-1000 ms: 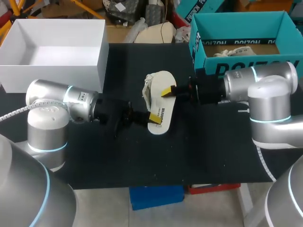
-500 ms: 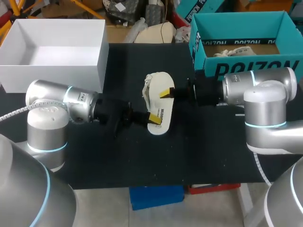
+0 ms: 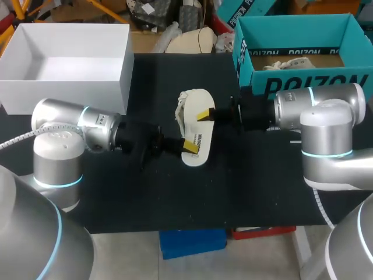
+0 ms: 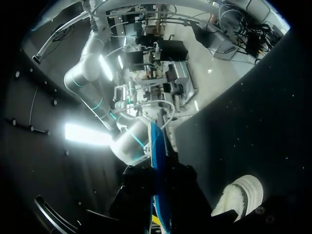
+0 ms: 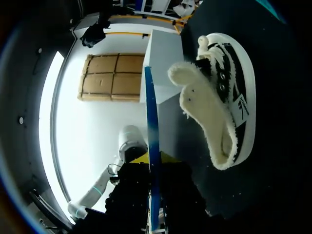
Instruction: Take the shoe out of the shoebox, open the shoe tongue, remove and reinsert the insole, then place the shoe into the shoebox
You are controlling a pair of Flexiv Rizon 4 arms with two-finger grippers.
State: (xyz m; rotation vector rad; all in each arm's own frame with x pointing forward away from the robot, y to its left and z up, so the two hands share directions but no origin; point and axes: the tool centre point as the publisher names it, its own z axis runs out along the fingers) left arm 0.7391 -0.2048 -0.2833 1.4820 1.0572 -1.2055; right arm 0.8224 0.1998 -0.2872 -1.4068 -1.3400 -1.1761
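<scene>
Head view: the shoe (image 3: 183, 111) is mid-frame on the black worktop (image 3: 245, 192), out of the teal shoebox (image 3: 291, 23). The shoebox is in the upper right of the frame and the white box (image 3: 125, 76) is upper left. The white insole (image 3: 197, 129) is out of the shoe, face up, and covers most of the shoe's right side. The left arm (image 3: 87, 125) comes in from the left of the frame, the right arm (image 3: 303, 108) from the right. The left jaws are at the insole's lower end, with one yellow fingertip (image 3: 188, 145) on top of it. The right jaws are on its right edge, upper half, also with a yellow fingertip (image 3: 204, 114) on top. The under-fingers are hidden here.

Left wrist view: the insole (image 4: 157, 165) shows edge-on as a thin blue strip running straight out from between the left jaws. The dark fingers sit tight on both sides, so these jaws are clamped on the insole. A fleecy end of the shoe (image 4: 241, 195) lies on the worktop (image 4: 263, 122) beside the jaws. The right arm (image 4: 129, 141) is ahead, past the strip's far end.

Right wrist view: again a blue edge-on strip of insole (image 5: 152, 146), clamped between the right jaws. The shoe (image 5: 219, 112) stands on its sole on the worktop beside the insole, with a black-and-white upper, laces, and cream fleece lining spilling from the opening. The insole probably isn't touching the shoe, but the angle is too poor to confirm. The white box (image 5: 163, 63) and the left arm (image 5: 130, 141) are ahead.
</scene>
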